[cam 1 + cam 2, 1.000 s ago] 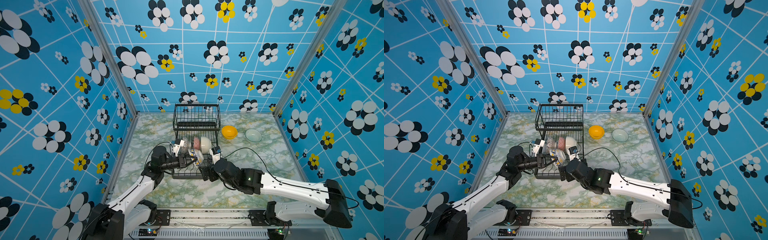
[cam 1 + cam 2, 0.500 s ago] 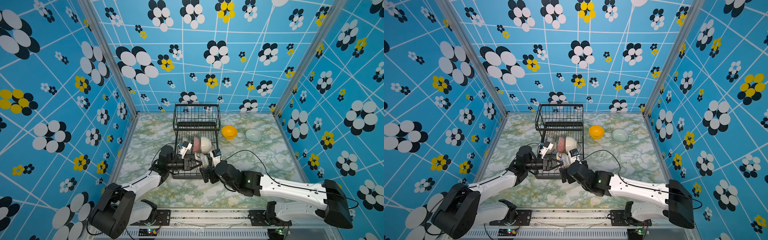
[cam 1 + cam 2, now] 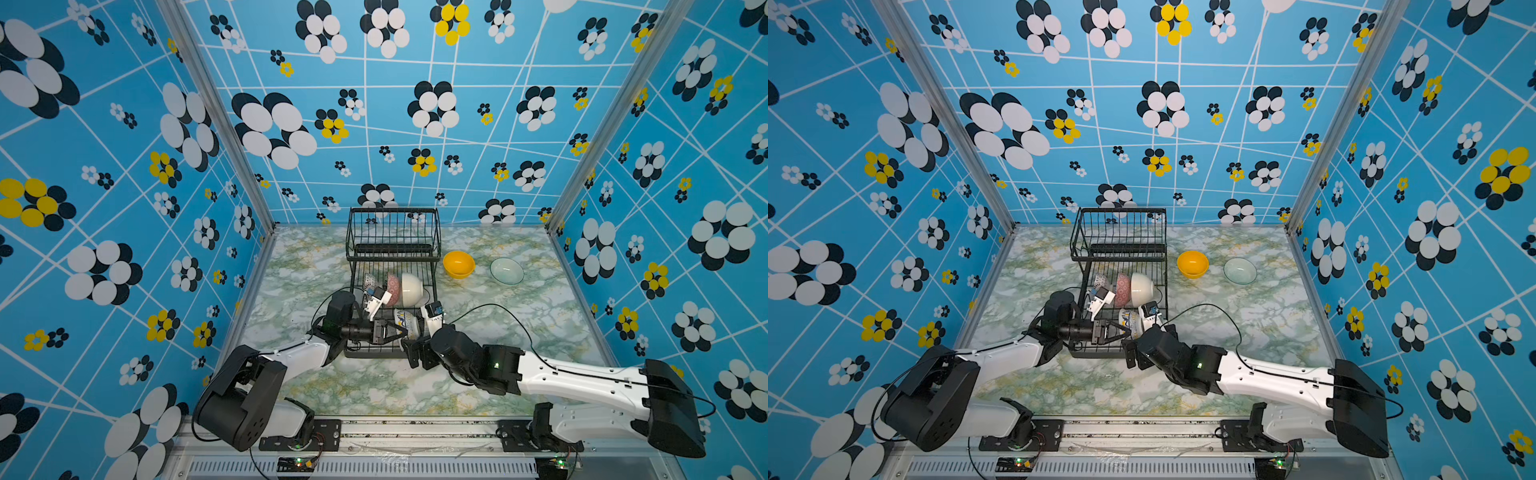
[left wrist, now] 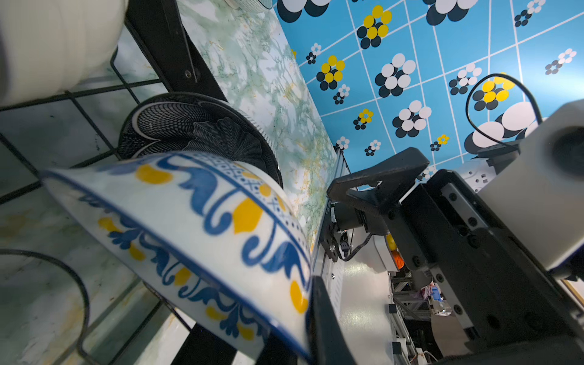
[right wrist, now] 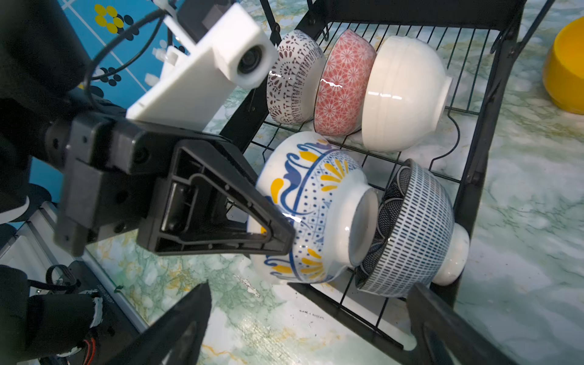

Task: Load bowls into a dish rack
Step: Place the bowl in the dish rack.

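Black-fingered, the left gripper [image 5: 278,237] reaches in from the left and is clamped on the rim of the blue-yellow bowl [image 5: 309,215], with one finger [image 4: 319,319] lying outside the rim. That bowl stands on edge in the near row of the rack's [image 3: 394,249] lower tray. Its foot points right, close against the mouth of the navy bowl [image 5: 414,227], which also stands on edge; whether the two touch I cannot tell. In the row behind, three more bowls stand on edge side by side and overlapping: the black-and-white bowl [image 5: 294,79], then the pink bowl [image 5: 344,82], then the cream bowl [image 5: 404,91]. The raised basket at the back of the rack holds nothing visible. The right gripper [image 5: 309,287] hangs at the rack's near right corner, jaws spread wide and gripping nothing. Right of the rack, on the marbled table [image 3: 498,332], the yellow bowl [image 3: 458,264] sits upright just beside the rack, and the glass bowl [image 3: 506,270] sits a little farther right, apart from it.
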`<state>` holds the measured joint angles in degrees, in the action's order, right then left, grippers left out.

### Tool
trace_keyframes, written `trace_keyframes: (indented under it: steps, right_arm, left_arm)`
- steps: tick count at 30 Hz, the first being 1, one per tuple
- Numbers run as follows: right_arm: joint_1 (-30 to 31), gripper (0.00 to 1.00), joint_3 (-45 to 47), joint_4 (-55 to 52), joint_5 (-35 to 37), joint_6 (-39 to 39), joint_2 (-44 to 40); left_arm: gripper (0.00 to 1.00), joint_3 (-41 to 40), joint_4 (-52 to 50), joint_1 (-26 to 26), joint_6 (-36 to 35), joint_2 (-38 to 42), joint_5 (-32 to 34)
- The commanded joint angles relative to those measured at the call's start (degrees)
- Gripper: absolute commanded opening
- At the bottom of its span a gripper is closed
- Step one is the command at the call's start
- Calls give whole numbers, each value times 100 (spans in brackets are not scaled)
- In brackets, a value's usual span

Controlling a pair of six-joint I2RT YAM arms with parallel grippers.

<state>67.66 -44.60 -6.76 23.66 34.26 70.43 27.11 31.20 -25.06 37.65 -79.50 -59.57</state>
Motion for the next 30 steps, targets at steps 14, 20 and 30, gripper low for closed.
trace_keyframes:
  steps: [14,20,30]
  right_arm:
    - [-245,100,-62,-9,-289,-86,-31]
    - [-270,100,-218,-40,-393,-121,152]
    - [-264,100,-403,-97,-432,-147,304]
  left_arm:
    - [0,417,-329,-17,-796,-371,20]
    - [0,459,-633,-34,-1047,-356,154]
    - [0,701,-1279,-94,-1539,-397,376]
